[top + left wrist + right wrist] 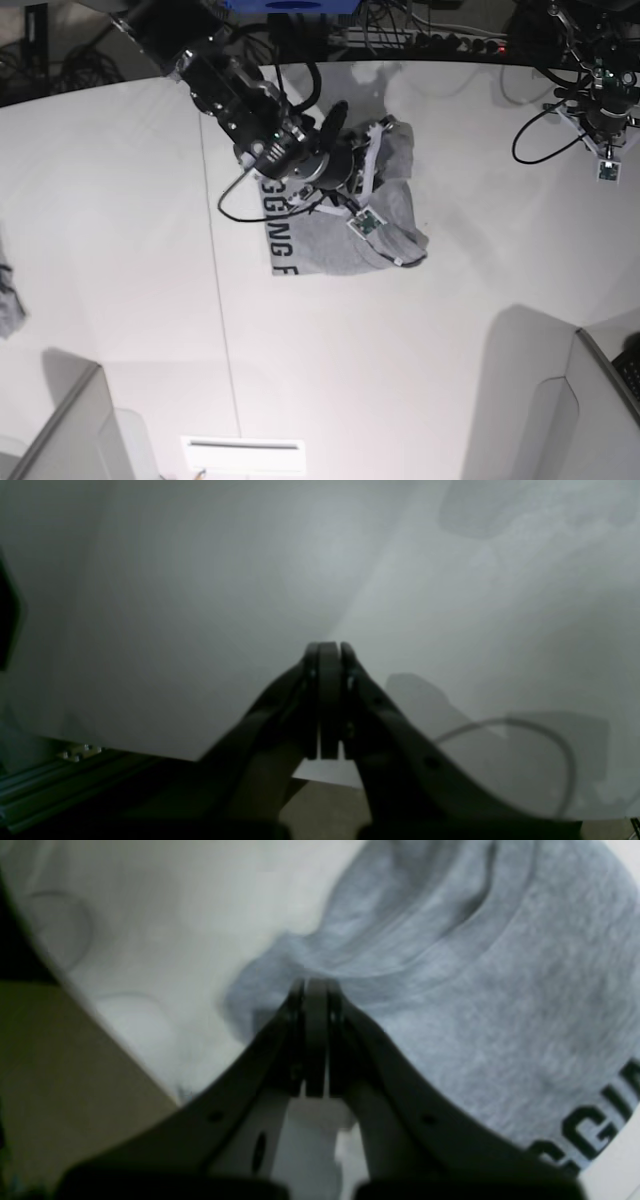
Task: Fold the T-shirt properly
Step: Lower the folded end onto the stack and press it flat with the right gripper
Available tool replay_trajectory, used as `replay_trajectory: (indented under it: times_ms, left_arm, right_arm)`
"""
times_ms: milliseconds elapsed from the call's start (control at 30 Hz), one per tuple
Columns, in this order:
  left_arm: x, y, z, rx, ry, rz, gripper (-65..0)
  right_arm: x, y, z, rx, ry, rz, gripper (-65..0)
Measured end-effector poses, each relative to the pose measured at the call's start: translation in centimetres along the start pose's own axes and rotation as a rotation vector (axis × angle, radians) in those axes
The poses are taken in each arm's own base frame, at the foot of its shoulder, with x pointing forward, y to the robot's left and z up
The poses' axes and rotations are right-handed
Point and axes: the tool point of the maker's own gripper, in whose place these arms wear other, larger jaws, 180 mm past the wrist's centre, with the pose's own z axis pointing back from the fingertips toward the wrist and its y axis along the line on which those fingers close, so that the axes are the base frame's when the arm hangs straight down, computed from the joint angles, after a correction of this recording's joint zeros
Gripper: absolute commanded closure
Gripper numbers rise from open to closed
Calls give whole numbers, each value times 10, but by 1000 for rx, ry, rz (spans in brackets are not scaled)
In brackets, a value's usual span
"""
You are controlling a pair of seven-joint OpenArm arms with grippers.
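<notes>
**Both my grippers closed, shirt mid-table**

The T-shirt lies bunched mid-table, its black lettering reading "GGING" in part. My right gripper reaches over it, fingers pressed together over a grey fold, whether on any cloth I can't tell. My left gripper, fingers together and empty, hangs far right.

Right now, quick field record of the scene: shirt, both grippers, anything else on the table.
shirt: heather-grey cotton T-shirt with black block lettering, bunched and part-folded near the table's middle, not flat
right gripper: shut, tips over a rumpled shirt fold; whether cloth is pinched cannot be told
left gripper: shut, holding nothing, over bare white table, away from the shirt
other cloth: small grey scrap at the table's edge on the base view's left
lettering: partly visible, facing up
</notes>
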Motion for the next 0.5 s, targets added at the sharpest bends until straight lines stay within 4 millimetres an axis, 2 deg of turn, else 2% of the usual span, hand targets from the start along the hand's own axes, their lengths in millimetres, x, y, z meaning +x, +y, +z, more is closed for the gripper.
replay_trajectory:
  times_ms: [100, 267, 367, 433, 500]
  left_arm:
    - [-1, 0, 0, 0, 6, -2, 0]
    - [7, -1, -2, 2, -11, 4, 0]
    - [16, -2, -2, -4, -39, 13, 0]
    - [15, -1, -2, -3, -36, 12, 0]
    - [15, -3, -2, -8, -38, 16, 0]
  right_arm:
    - [-15, 2, -23, -1, 55, 2, 0]
    - [-37, 41, -41, 71, 142, 122, 0]
    - [-29, 53, -36, 103, 121, 139, 0]
    - [-14, 52, -24, 93, 66, 153, 0]
    - [-6, 46, -9, 87, 45, 162, 0]
